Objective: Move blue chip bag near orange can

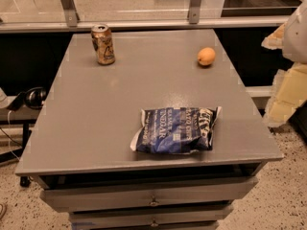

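The blue chip bag (176, 130) lies flat on the grey table (96, 109), near the front right. It is dark blue with white lettering and white edges. The orange can (103, 44) stands upright at the back left of the table, golden-orange with a dark triangle and a silver top. Bag and can are far apart, with bare tabletop between them. My gripper (285, 95) shows as pale white and yellowish parts at the right edge of the view. It is beyond the table's right side and well away from the bag, touching nothing.
A small round orange fruit (206, 56) sits at the back right of the table. Drawers (153, 195) run under the tabletop's front. Black headphones (33, 97) rest on a low shelf to the left. A rail and glass panels (144, 23) run behind the table.
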Available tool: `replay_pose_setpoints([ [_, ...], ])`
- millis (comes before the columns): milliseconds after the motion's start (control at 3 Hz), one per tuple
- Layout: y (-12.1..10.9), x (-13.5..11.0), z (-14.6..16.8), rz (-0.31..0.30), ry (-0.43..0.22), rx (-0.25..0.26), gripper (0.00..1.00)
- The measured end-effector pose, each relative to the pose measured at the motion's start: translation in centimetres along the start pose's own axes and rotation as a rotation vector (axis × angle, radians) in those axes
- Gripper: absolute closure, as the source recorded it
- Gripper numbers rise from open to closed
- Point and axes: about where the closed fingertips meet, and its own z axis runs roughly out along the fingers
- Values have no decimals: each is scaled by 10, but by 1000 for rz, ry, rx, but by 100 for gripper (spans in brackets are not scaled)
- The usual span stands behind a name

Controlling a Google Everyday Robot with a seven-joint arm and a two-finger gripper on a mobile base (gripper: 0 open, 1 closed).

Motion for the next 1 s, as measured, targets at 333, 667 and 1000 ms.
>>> replay_pose_setpoints([
  [333,0,0,0,0,0,0,0],
  [667,1,-15,7,1,-53,5,0],
  [1000,10,-46,32,9,-145,-24,0],
])
